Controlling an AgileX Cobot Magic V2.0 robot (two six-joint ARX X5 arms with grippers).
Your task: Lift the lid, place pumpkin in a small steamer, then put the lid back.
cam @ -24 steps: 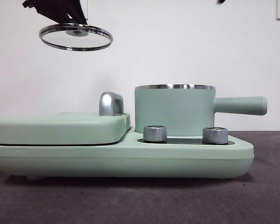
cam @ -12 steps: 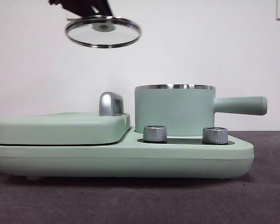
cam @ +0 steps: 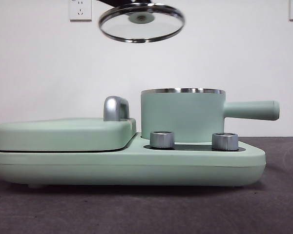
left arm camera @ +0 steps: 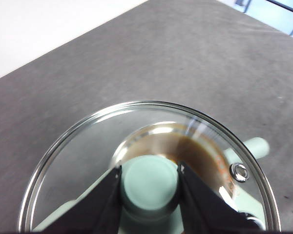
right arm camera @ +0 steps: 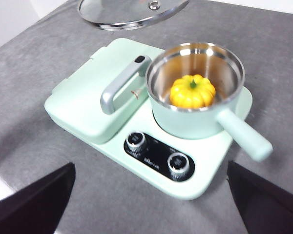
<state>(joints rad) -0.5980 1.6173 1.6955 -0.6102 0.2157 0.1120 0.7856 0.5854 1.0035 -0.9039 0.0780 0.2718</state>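
A mint-green cooker base (cam: 136, 168) sits on a dark grey table (cam: 278, 204) before a white wall. On its right half stands the steamer (cam: 182, 115), a mint-green pot with a steel rim, its long handle (cam: 251, 110) pointing right in the front view. Two silver knobs (cam: 162, 139) sit on the base in front of the pot. On the left half lies a flat green cover (cam: 63, 134) with a chrome handle (cam: 115, 108).

The right wrist view looks down into the pot: the pumpkin (right arm camera: 192, 91), yellow-orange with a green stem, rests on its steel floor. The pot is uncovered.

The lid (cam: 141, 22), clear glass with a steel rim, hangs in the air well above the base, tilted slightly, over the gap between the cover handle and the pot's left side. The left gripper (left arm camera: 150, 181) holds it from above, its two black jaws clamped on either side of the green knob (left arm camera: 150, 183).

The right gripper (right arm camera: 151, 195) hovers high above the near edge of the base, its jaws spread wide and holding nothing.
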